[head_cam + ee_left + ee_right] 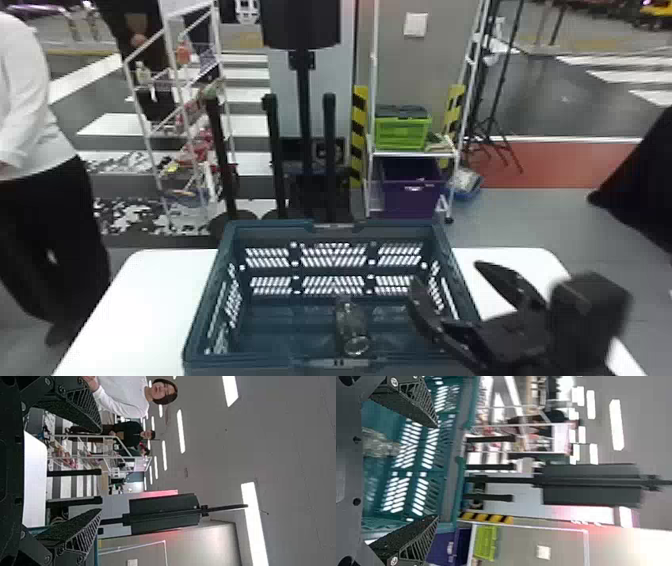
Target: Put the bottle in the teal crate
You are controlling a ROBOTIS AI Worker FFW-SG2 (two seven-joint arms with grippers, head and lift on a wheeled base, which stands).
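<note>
1. Head view: carries the right gripper (447, 275) at the right side of the teal crate (202, 300), with fingers spread well apart. Sets one finger over the crate's right end and the other beyond it, over the white table (145, 295). Has the bottle (351, 325) to the left of the gripper and apart from it, inside the crate near the front wall; cannot be told whether upright or lying. Shows behind the gripper, well off, a white rack (415, 154) with a lime-green crate (402, 134) above a purple bin (410, 200), and to the left of those a black floor stand (302, 115).

2. Left wrist view: holds the left gripper (99, 471) with fingers wide apart. Has the white table past them, in the gap, and an edge of the teal crate just beside one finger. Shows the black floor stand beyond the fingertips.

3. Right wrist view: holds the right gripper (436, 471) with fingers parted, pads facing. Has the bottle between them in view but farther off, in the teal crate, with the slotted wall behind. Shows the purple bin and lime-green crate past one finger.
</note>
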